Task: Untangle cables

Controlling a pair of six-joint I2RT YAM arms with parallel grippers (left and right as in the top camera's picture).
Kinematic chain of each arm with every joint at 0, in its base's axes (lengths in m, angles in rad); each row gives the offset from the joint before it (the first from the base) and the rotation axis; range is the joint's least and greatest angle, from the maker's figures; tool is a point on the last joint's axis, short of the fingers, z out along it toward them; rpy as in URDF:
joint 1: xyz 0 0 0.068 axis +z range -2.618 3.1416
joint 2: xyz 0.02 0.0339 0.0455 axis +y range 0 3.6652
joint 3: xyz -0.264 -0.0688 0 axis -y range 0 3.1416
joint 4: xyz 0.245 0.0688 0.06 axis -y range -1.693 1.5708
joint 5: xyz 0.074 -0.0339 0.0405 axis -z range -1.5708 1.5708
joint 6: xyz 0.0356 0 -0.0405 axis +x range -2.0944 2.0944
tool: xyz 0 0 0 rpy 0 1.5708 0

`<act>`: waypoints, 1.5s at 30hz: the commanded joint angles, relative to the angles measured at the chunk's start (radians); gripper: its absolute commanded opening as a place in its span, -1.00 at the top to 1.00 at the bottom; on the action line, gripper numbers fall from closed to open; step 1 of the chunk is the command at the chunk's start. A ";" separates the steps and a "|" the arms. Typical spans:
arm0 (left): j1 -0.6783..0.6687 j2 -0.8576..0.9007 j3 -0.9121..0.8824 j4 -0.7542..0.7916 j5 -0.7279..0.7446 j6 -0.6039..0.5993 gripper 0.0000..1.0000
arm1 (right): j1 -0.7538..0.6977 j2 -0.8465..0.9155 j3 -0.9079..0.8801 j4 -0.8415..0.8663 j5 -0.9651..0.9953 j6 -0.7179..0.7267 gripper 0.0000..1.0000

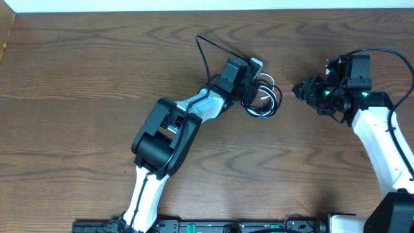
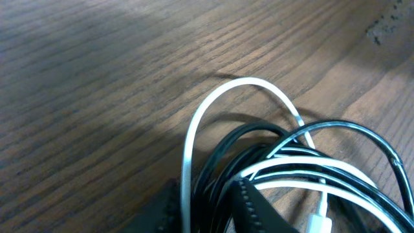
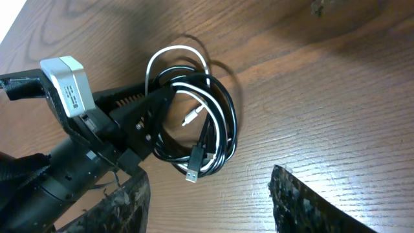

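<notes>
The cables lie as one tangled coil on the wooden table (image 1: 77,77). The overhead view shows the coil (image 1: 266,98) between the two arms. In the left wrist view a white cable (image 2: 240,84) arches over the black cable (image 2: 352,129). My left gripper (image 2: 207,210) is closing on the coil's edge, with white and black strands between its fingers; the overhead view shows it (image 1: 249,90) at the coil's left side. The right wrist view shows the white cable (image 3: 171,52), the black cable (image 3: 228,116) and a USB plug (image 3: 193,169). My right gripper (image 3: 210,207) is open and empty, a short way right of the coil (image 1: 299,89).
A thicker black arm wire (image 1: 204,52) loops up behind the left wrist. The table's far edge meets a white strip (image 1: 194,5) at the back. The left arm (image 1: 168,136) crosses the middle of the table diagonally.
</notes>
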 commanded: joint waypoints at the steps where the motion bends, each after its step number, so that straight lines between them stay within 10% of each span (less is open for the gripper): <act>1: 0.003 0.050 0.007 -0.056 -0.048 0.024 0.63 | 0.000 -0.003 0.008 -0.001 0.002 -0.029 -0.18; 3: 0.002 0.055 0.007 -0.125 -0.048 0.021 0.85 | -0.001 -0.003 0.008 -0.004 0.002 -0.039 -0.25; 23: 0.118 -0.381 0.007 -0.219 0.445 -0.325 0.85 | 0.016 -0.003 0.008 0.034 -0.023 -0.054 -0.47; 45: 0.193 -0.412 0.007 -0.103 0.629 -0.598 0.85 | 0.100 0.281 0.008 0.497 -0.460 0.111 -0.43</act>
